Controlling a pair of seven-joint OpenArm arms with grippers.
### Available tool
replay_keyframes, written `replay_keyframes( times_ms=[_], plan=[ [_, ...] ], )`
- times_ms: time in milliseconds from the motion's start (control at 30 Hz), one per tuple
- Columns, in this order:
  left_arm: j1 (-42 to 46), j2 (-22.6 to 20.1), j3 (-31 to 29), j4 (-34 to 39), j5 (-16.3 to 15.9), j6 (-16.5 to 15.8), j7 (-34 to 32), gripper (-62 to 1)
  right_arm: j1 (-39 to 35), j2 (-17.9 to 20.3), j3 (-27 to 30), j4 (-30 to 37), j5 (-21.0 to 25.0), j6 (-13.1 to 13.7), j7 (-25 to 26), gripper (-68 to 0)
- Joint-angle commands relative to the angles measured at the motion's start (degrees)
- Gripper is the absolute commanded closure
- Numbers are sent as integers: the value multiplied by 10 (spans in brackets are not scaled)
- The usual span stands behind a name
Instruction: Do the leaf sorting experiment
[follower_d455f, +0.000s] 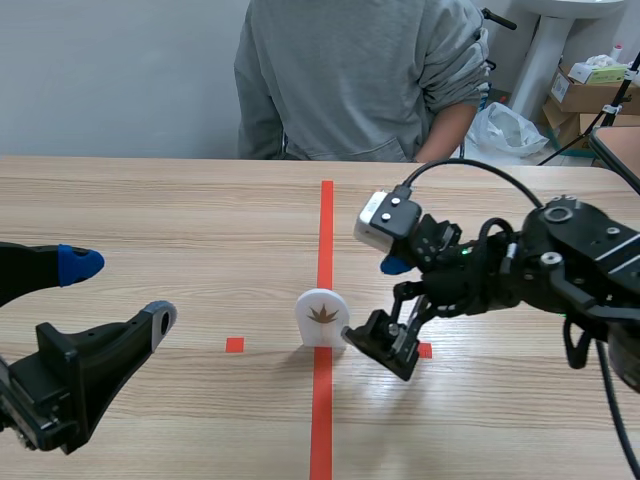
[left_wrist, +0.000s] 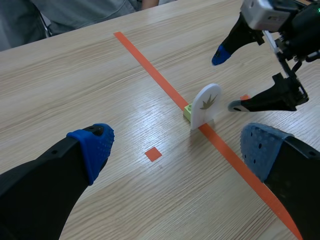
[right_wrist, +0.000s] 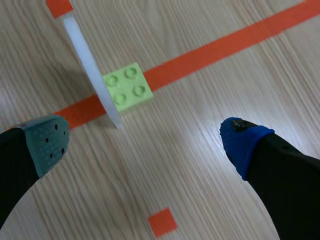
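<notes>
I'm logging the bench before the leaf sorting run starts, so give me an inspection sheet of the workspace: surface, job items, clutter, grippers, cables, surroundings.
Surface: pale wooden table with orange-red tape marks.
Job's things: white round-topped card printed with a brown leaf, standing upright against a light green studded brick, on the tape line.
Clutter: nothing seen.
Grippers: left gripper open, well away from the card; right gripper open, close beside the card, not touching it.
Cables: black cable arching over the right arm.
Surroundings: person in a grey sweatshirt across the table; cardboard boxes and a white plastic bag behind.
</notes>
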Motion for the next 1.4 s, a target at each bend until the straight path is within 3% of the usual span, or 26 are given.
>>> replay_keyframes(
  times_ms=[0,300,1100,1367],
  plan=[
    [3,5,-3,6,-3,-1,-8,-542,10,-8,-4,4,-3,2,12,-624],
    [3,5,-3,6,-3,-1,-8,-542,28,-65,-33,-46,-17,2,14,-623],
    [3,5,-3,6,-3,-1,-8,-542,28,-60,-37,-46,-17,0,18,-583],
    [3,5,-3,6,-3,-1,-8,-542,28,-60,-37,-46,-17,0,18,-350]
  ],
)
